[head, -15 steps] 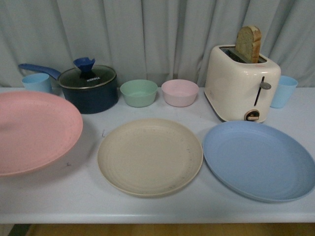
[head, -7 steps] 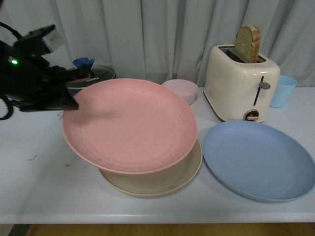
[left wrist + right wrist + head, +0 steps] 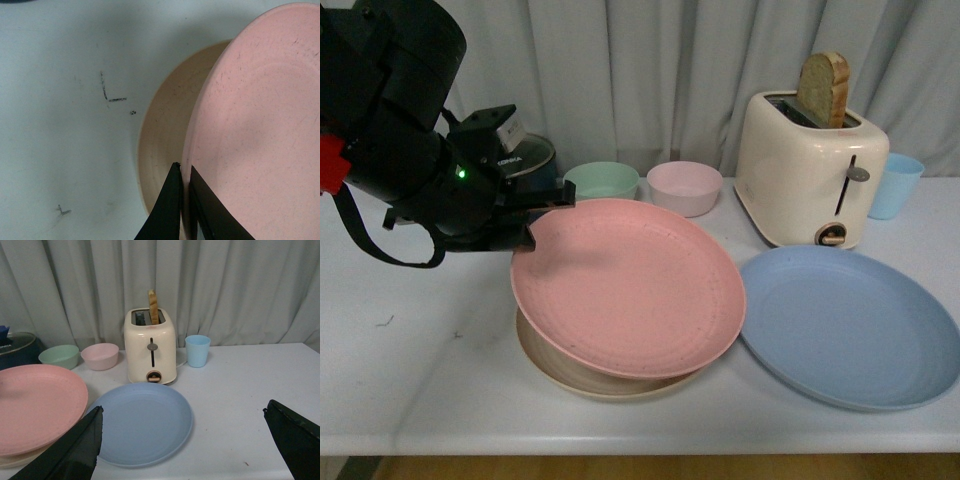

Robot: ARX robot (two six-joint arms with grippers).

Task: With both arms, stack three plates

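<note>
My left gripper point(image 3: 542, 222) is shut on the left rim of the pink plate point(image 3: 630, 285), which hovers over the beige plate point(image 3: 552, 368) and hides most of it. In the left wrist view the black fingers point(image 3: 172, 210) pinch the pink plate point(image 3: 260, 125) at its edge, with the beige plate point(image 3: 162, 150) underneath. The blue plate point(image 3: 848, 325) lies flat on the table to the right, untouched. My right gripper point(image 3: 182, 437) is open, its fingers wide apart above the table near the blue plate point(image 3: 142, 422); it does not show in the front view.
Along the back stand a dark pot point(image 3: 525, 160), a green bowl point(image 3: 602, 180), a pink bowl point(image 3: 685, 187), a cream toaster point(image 3: 810, 170) with bread in it, and a light blue cup point(image 3: 895, 185). The white table point(image 3: 420, 380) ends at the front edge.
The left arm has carried the pink plate from the far left rightward and lower, so it now sits over the beige plate. The blue plate has not moved.
</note>
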